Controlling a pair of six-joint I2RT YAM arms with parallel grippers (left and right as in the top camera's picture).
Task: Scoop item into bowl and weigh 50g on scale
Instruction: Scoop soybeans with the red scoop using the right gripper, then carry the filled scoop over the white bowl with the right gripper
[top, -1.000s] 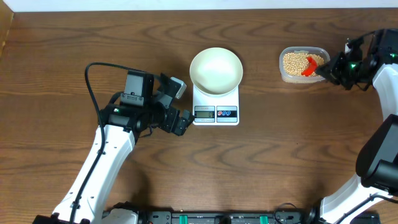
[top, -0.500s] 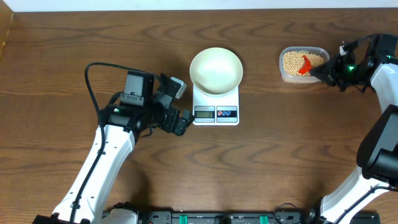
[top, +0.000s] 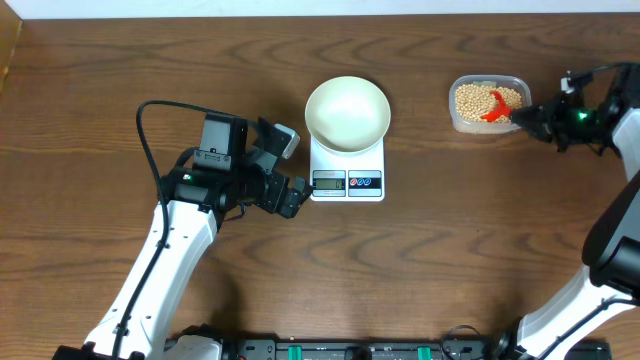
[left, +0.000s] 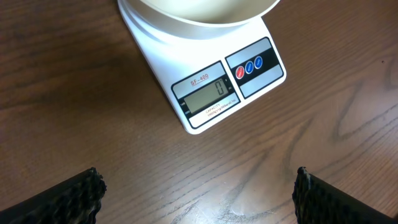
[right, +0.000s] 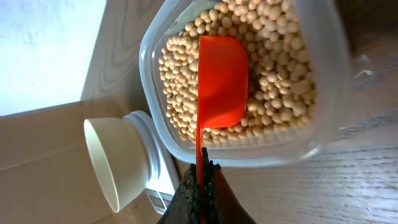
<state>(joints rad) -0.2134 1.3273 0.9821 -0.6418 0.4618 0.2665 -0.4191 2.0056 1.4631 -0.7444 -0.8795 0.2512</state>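
The white bowl (top: 347, 112) stands empty on the white scale (top: 348, 180), whose display (left: 208, 93) reads 0. Pale-tan beans (top: 474, 98) fill a clear tub (top: 456, 118) at the back right. My right gripper (top: 527, 117) is shut on the thin handle of a red scoop (top: 497, 108). The scoop head (right: 221, 81) lies over the beans (right: 273, 93), and no beans show on its visible face. My left gripper (top: 290, 168) hangs open just left of the scale, its fingertips (left: 87, 186) wide apart over bare wood.
The tub's near rim (right: 249, 152) lies between my right gripper (right: 202, 180) and the beans. The bowl (right: 115, 162) and scale (right: 158, 186) lie beyond it to the left. A black cable (top: 145, 150) loops from the left arm.
The scoop slid a little left across the beans, then back right as the right arm drew to the right. The left arm has not moved.
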